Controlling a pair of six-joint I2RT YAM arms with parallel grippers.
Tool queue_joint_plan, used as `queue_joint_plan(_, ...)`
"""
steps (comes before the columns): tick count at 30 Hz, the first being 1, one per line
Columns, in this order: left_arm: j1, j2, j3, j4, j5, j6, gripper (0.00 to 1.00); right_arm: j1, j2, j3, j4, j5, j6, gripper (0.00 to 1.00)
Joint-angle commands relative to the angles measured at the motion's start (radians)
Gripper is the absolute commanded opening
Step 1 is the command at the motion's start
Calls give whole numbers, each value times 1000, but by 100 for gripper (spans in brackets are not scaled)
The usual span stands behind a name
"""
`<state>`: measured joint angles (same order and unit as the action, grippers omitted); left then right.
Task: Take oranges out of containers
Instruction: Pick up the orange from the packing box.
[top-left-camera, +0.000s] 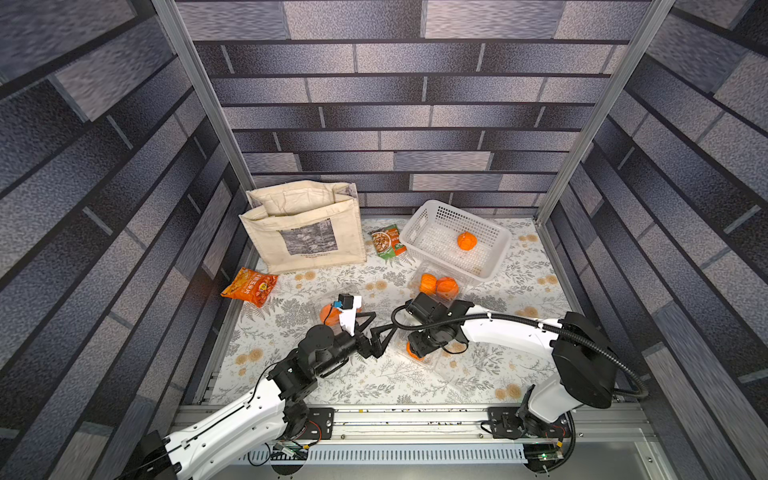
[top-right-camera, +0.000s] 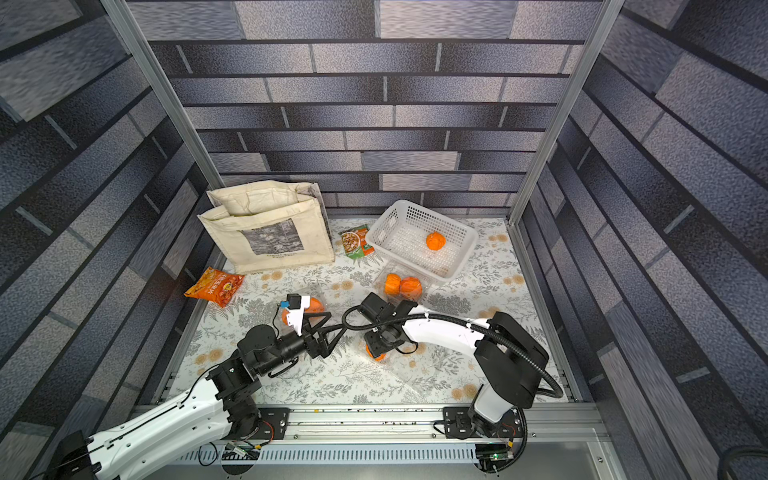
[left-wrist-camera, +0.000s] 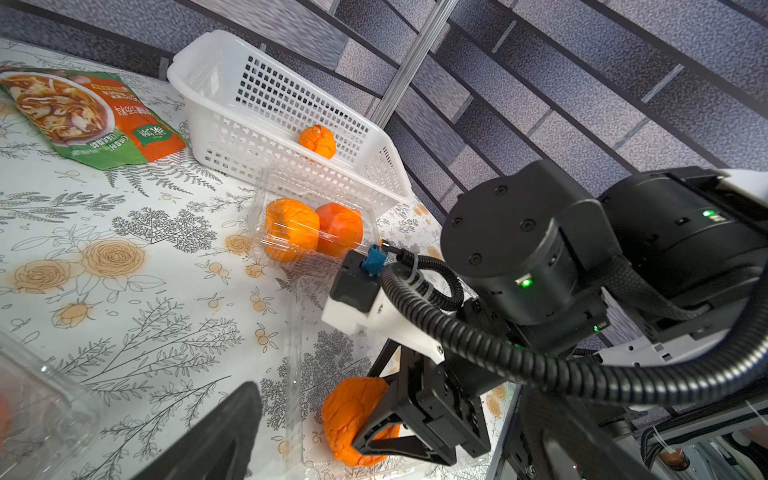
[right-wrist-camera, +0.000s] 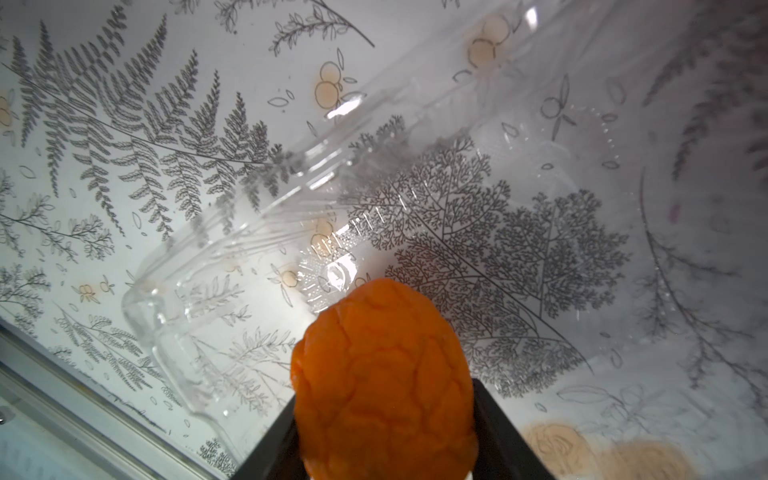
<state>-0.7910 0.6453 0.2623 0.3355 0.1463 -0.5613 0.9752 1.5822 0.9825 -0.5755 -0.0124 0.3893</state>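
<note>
Between the two black fingers (right-wrist-camera: 498, 436) of the right hand (right-wrist-camera: 382, 392) sits the held orange (right-wrist-camera: 374, 353), lumpy-skinned and pinched from both sides. Under it lies the open container (right-wrist-camera: 232, 266), a clear clamshell with its lid folded out flat on the flower-printed tabletop (right-wrist-camera: 104, 124); whether the fruit is clear of the tray floor cannot be told. In both top views the wrist covers this hand and only a sliver of the fruit shows.

Near it the left hand (top-left-camera: 384, 321) has its fingers spread wide, with nothing between them. By that arm's wrist camera stands the left container (left-wrist-camera: 50, 390), also clear; the left oranges (top-right-camera: 314, 306) show through it on either side of the camera mount.

Farther back, the far container (left-wrist-camera: 282, 187), lid down, holds the paired oranges (left-wrist-camera: 291, 230) side by side. It sits just beside the white perforated basket (left-wrist-camera: 232, 95), where the basket orange (left-wrist-camera: 318, 142) lies alone.

Left of the basket lies a green-and-orange soup packet (left-wrist-camera: 83, 112) picturing a bowl; it bears white Chinese characters and small Latin lettering, neither legible. Near the tabletop's left edge, an orange snack packet (top-left-camera: 249, 286) carries yellow Chinese characters, too small to read. Behind it stands a beige tote bag (top-left-camera: 303, 232) with a grey printed picture and one line of tiny print beneath, unreadable.
</note>
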Motion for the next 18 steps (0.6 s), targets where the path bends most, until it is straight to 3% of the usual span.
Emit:
queue_joint_plan(1,6,-1,5,19,-8,-16,100,3,-64,-13,14,42,29,42)
queue_joint_plan(11,8,-30,1,16,-15,-13,100,-152,-139,74,35,19,-11,41)
queue_joint_plan(18,13,-13,1,19,-9,-4,100,-355,-111,310,-41,-26,-154,41)
